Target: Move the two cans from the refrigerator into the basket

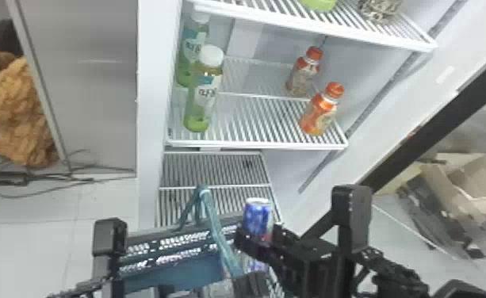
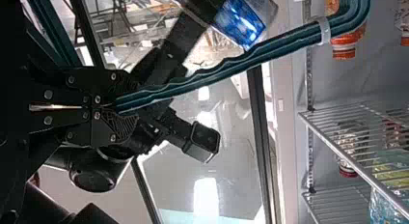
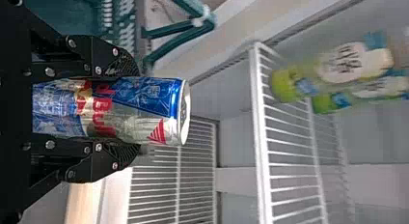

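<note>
Above the right side of the basket (image 1: 174, 273) in the head view, my right gripper (image 1: 258, 237) holds a blue-and-silver can (image 1: 257, 214) upright. In the right wrist view the can (image 3: 144, 108) lies between the two fingers of the right gripper (image 3: 135, 112), its top beyond the tips. Low in the head view is my left gripper (image 1: 249, 282) at the lower end of the teal basket handle (image 1: 216, 232). The left wrist view shows the left gripper (image 2: 123, 107) closed around that handle (image 2: 193, 85).
Ahead stands the open refrigerator with wire shelves (image 1: 253, 143). Green bottles (image 1: 204, 95) stand at the middle shelf's left, orange-capped bottles (image 1: 319, 113) at its right. A lower rack (image 1: 214, 170) lies behind the basket. The refrigerator's side wall (image 1: 150, 119) rises at the left.
</note>
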Available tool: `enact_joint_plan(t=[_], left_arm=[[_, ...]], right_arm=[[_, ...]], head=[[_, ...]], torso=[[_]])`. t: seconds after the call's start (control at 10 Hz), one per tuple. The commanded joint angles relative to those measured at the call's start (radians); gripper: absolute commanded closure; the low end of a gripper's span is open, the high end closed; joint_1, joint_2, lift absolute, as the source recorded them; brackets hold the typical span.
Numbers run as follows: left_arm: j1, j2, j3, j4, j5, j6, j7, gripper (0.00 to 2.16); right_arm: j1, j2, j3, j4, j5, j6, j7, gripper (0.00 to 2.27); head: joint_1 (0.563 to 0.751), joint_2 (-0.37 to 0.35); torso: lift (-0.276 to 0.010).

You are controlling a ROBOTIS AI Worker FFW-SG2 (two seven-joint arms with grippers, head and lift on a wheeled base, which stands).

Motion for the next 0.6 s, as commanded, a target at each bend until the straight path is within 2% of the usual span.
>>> enact_joint_plan(t=[0.0, 0.2, 0.5], left_arm=[[0.000, 0.000, 0.002, 0.000, 0.000, 0.000, 0.000, 1.18], [0.000, 0.000, 0.000, 0.000, 0.000, 0.002, 0.000, 1.18], [0.000, 0.000, 0.002, 0.000, 0.000, 0.000, 0.000, 1.18]], right_arm=[[-0.027, -0.003, 0.000, 0.027, -0.001, 0.079, 0.017, 0.89], [-0.057, -0.003, 0.002, 0.069, 0.015, 0.096, 0.055, 0.82], [-0.049, -0.003, 0.002, 0.066, 0.039, 0.010, 0.072, 0.39]], head=[[0.695, -0.350], [0.695, -0.350], [0.695, -0.350]], torso=[[-0.276], [-0.276], [-0.276]])
